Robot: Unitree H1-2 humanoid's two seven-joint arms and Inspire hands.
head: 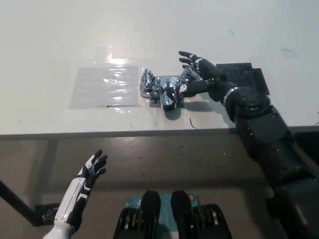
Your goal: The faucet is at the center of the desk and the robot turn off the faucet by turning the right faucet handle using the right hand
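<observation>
At desk centre: polished chrome two-handle faucet (164,89), rigid, slippery. Black right hand (199,74) spread wide over right faucet handle (188,75); contact unclear. Grip handle sides firmly. White left hand (92,169) idle, open, lower left.

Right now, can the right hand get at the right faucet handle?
Probably yes. The right hand is already at the right faucet handle, fingers spread around it, with nothing in between. Whether it is actually gripping is unclear. The left hand hangs below the desk edge, out of the way.
</observation>
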